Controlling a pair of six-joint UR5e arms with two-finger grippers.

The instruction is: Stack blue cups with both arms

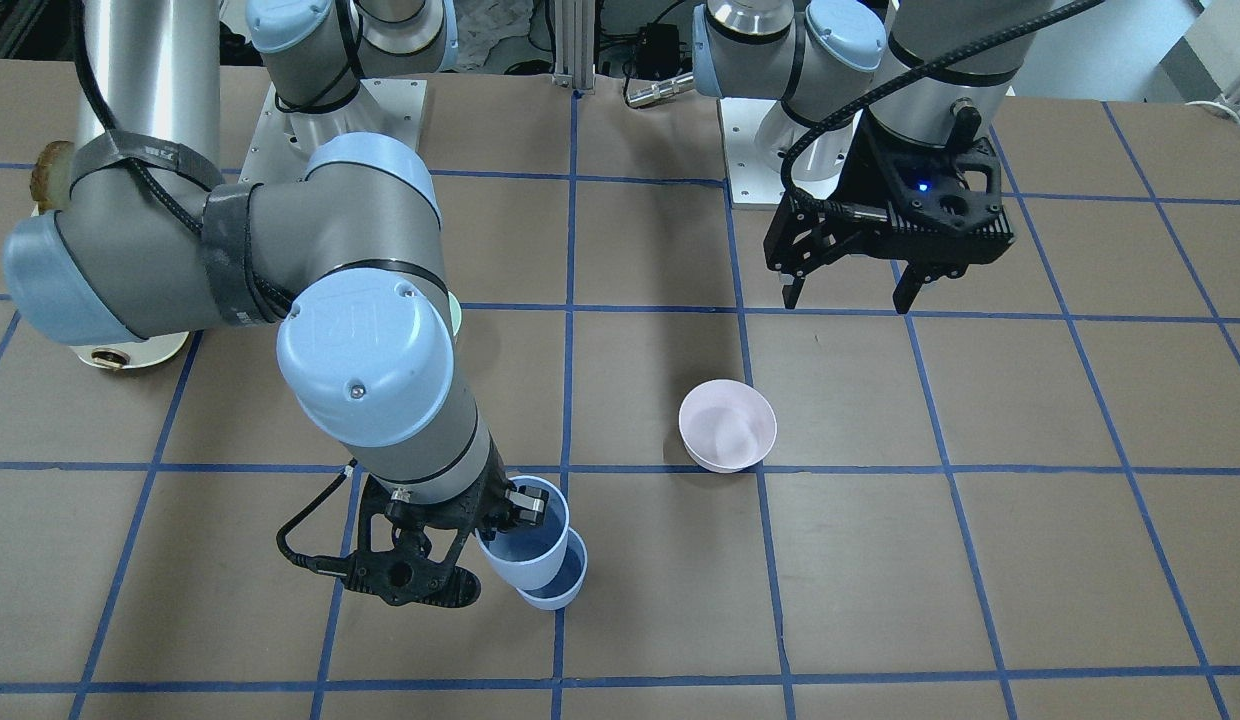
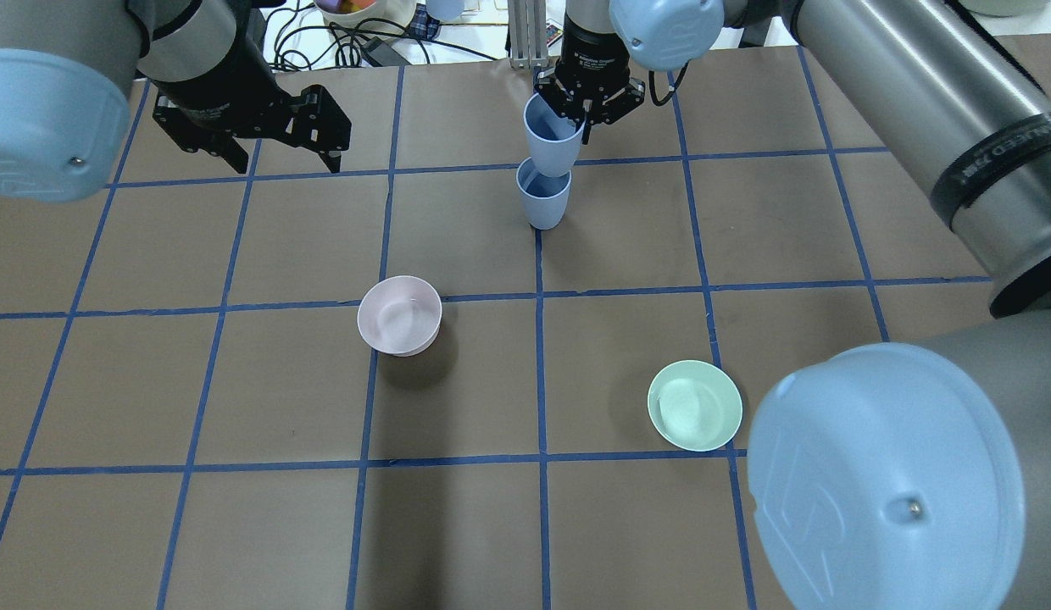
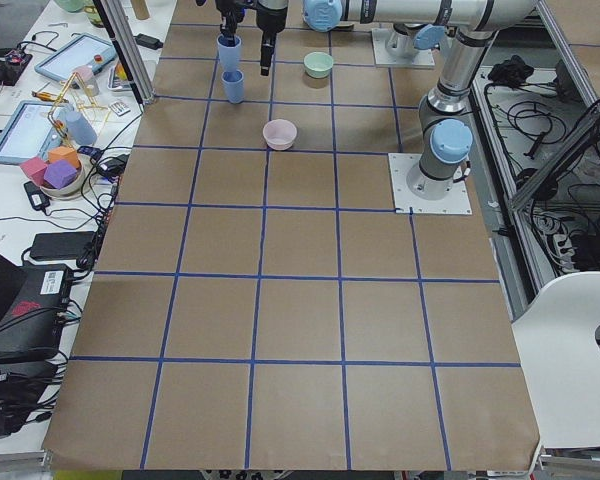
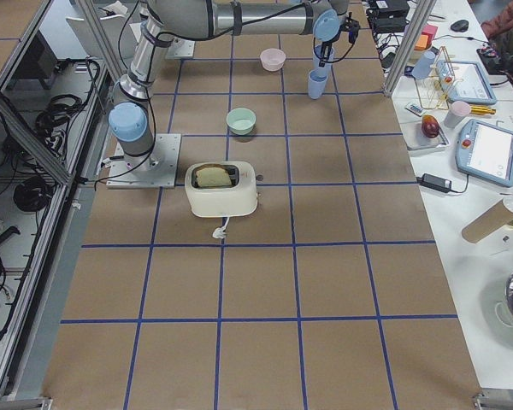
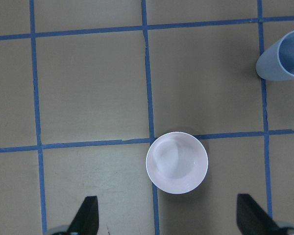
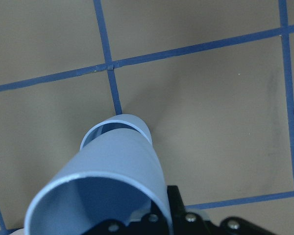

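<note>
Your right pincer [image 2: 586,108] is pinching the rim of one blue cup [image 2: 551,140], with one finger inside the mouth and one outside. So the cup hangs with its open end up and its small bottom pointing down. It is held up high at the far side of the surface [image 2: 237,381] because the second blue cup [image 2: 542,202] stands there, upright, right under it, with its mouth open to take the first one. The held cup leans a little, and its bottom is at the mouth of the standing cup. You cannot tell from these views if it has dipped inside yet. I think the job is close to done: the cup needs to go straight down, and then the pincer can let go. Your left pincer [image 2: 284,161] is spread wide and holds nothing. It hangs at the far left, well apart from the cups, out of the way. Both cups are pale blue plastic, smooth, with no handle, wide at the top and narrow at the bottom, so one should slide into the other easily. The walls look thin, so a hard squeeze might bend them. The pink bowl [image 2: 398,315] and the green bowl [image 2: 695,405] are round, short and wide. They sit nearer and are not part of this job. The surface is flat and brown with blue tape lines [image 2: 540,364].
</note>
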